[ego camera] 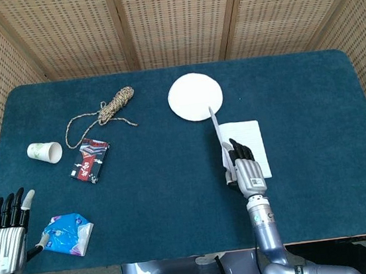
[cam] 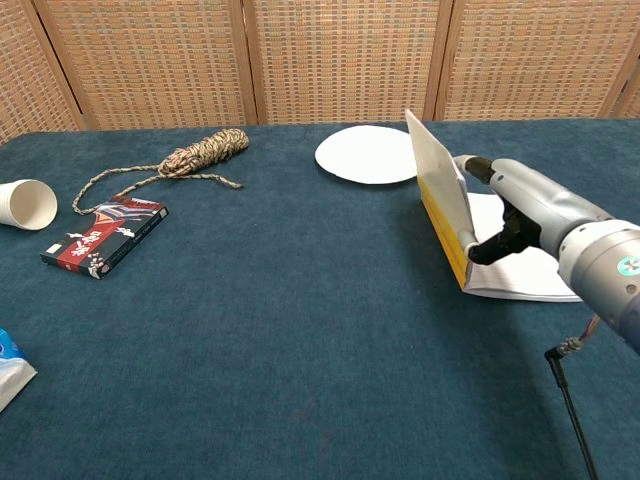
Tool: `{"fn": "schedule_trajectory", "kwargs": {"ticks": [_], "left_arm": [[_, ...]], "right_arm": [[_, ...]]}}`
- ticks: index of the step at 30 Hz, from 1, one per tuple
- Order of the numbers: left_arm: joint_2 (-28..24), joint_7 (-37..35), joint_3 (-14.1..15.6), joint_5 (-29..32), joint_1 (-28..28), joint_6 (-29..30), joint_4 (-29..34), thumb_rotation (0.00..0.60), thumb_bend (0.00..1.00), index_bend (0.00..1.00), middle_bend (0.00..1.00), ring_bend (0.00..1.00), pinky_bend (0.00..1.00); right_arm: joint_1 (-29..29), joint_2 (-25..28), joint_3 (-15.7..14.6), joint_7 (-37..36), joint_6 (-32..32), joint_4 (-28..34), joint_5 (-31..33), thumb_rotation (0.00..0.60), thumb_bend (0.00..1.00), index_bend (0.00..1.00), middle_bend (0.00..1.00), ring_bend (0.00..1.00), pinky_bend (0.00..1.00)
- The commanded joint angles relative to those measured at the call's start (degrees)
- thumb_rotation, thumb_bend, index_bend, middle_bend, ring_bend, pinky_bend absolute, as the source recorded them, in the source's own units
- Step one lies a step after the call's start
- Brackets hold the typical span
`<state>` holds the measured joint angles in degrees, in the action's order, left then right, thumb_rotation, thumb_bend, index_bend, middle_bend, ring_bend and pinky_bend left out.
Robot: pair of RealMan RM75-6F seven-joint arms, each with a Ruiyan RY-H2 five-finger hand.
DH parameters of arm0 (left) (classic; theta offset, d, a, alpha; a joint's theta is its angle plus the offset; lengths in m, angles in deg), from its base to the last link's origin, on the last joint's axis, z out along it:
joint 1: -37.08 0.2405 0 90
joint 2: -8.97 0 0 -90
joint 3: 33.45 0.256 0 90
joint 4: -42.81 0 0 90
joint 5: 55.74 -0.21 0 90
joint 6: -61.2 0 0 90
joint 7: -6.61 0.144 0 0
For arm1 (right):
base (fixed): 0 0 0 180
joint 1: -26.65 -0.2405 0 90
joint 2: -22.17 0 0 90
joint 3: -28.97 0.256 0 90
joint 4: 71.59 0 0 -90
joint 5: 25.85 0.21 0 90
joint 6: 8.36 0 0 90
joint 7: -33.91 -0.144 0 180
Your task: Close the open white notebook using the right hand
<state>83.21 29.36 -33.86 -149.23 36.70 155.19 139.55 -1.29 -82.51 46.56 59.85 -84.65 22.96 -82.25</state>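
Observation:
The white notebook lies right of the table's middle, its right half flat. Its left half stands nearly upright, showing edge-on in the head view as a thin line. My right hand holds this raised half near its lower front corner, fingers against the inner side. My left hand hovers off the table's front left corner, fingers apart and holding nothing.
A white plate sits just behind the notebook. To the left lie a coiled rope, a tipped paper cup, a red-and-black packet and a blue-and-white packet beside my left hand.

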Motion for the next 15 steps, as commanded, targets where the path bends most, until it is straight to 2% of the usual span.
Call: {"fn": "schedule_trajectory", "kwargs": {"ticks": [1,15], "left_arm": [[-0.03,0.04,0.01,-0.24,0.16,0.30,0.09,0.600,0.18,0.00,0.00,0.00,0.00],[0.15,-0.01,0.15,-1.88,0.76,1.48,0.42,0.600,0.18,0.00,0.00,0.00,0.00]], "right_arm": [[0.30,0.43,0.17,0.18,-0.84,0.50,-0.22,0.600,0.67,0.00,0.00,0.00,0.00],[1.67,0.79,1.74,1.87,-5.19,1.96,1.88,0.600,0.66,0.00,0.00,0.00,0.00]]}}
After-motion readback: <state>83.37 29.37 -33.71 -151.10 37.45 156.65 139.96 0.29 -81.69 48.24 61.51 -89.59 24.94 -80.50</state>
